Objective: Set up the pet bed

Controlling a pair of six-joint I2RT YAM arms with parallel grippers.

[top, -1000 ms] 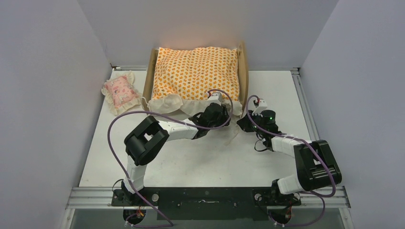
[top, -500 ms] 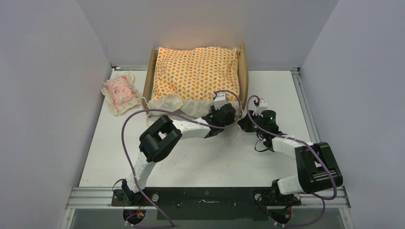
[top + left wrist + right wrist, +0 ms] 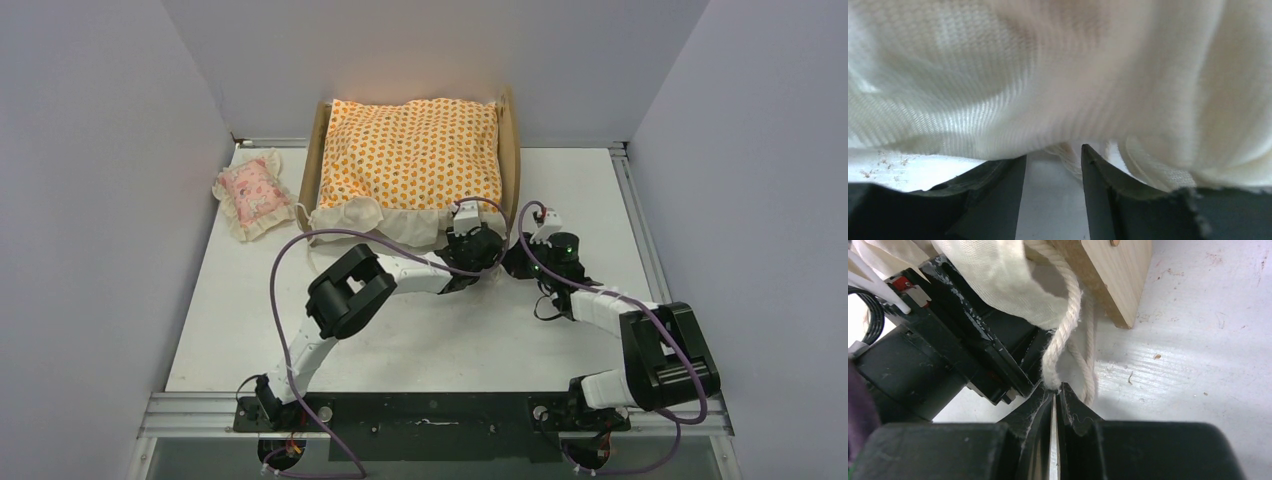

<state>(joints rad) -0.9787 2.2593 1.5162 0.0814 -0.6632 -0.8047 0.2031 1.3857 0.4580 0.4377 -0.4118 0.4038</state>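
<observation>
The pet bed (image 3: 511,150) stands at the back of the table, its plywood side rails showing beside the orange-patterned cushion (image 3: 410,150) that lies on it. The cushion's cream ruffle (image 3: 375,217) hangs over the bed's near end. My left gripper (image 3: 470,238) is at the ruffle's right end; in the left wrist view it (image 3: 1053,162) is open, with ruffle cloth (image 3: 1048,75) draped over the fingertips. My right gripper (image 3: 1054,388) is shut on a white cord (image 3: 1064,332) by the bed's near right corner (image 3: 1113,275). In the top view it (image 3: 520,260) is just right of the left gripper.
A small pink frilled pillow (image 3: 250,192) lies on the table left of the bed. The left gripper's black body (image 3: 968,355) is close against the right gripper's tips. Grey walls enclose the table on three sides.
My left gripper has moved a little right and down at the ruffle's right end, ending next to the right gripper. The right gripper has hardly moved.
</observation>
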